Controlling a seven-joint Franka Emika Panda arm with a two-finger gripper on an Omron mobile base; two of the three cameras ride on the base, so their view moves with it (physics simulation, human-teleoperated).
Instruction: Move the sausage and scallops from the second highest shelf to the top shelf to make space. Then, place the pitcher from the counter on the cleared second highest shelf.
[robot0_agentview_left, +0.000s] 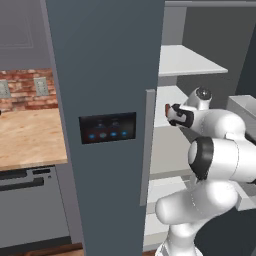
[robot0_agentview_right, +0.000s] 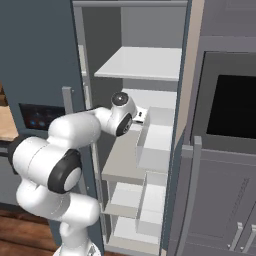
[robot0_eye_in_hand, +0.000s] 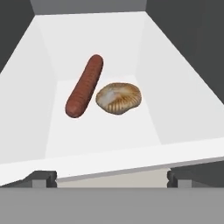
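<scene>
The tool (robot0_eye_in_hand: 112, 181) stands with its jaws spread wide and nothing between them, just short of the front lip of the second highest shelf (robot0_eye_in_hand: 144, 154). Ahead of it on that pale board lie the sausage (robot0_eye_in_hand: 85, 85), a little to its left and running away from it, and the scallops (robot0_eye_in_hand: 118, 98) just beside the link on the right, the two seemingly not quite touching, though the gap is hard to judge. To do this step well, I would choose the sausage first, square the jaws across its narrow width near the middle, and come down clear of the scallops so they are not nudged. Beyond and above the tool, the top shelf (robot0_agentview_right: 142, 64) looks bare as far as the base views show it. The desk (robot0_agentview_left: 27, 137) lies well off to the tool's left.
</scene>
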